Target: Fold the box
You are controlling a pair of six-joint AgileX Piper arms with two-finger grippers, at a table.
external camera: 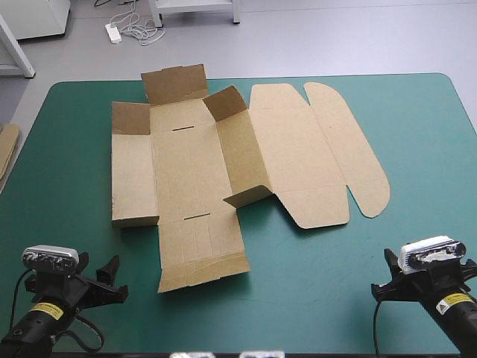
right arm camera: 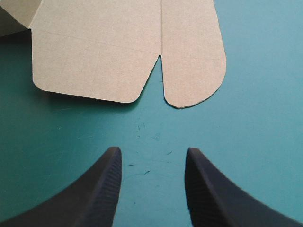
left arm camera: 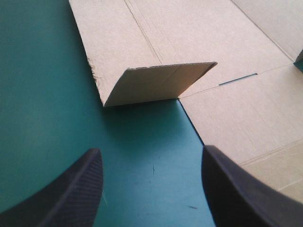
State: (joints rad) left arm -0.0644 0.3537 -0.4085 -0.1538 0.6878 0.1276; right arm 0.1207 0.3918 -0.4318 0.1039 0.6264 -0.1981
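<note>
One brown box (external camera: pixel 223 164) lay mid-table on the teal-green cover (external camera: pixel 313 283), mostly flat, with several flaps tilted up. Two grippers, left gripper (external camera: pixel 113 282) and right gripper (external camera: pixel 381 274), sat near the near edge, fingers spread, empty, well apart from it. One spare board (external camera: pixel 7 148) at the left edge was cut off.

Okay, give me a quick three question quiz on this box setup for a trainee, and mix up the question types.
1. True or false: the right gripper is shut on the box.
2. The rounded flap lies toward which edge of the table? A right, B left, C near.
3. Fill in: the left gripper is ____ (open or shut).
Key: 1 false, it is open and short of the box. 2 A. 3 open.
</note>
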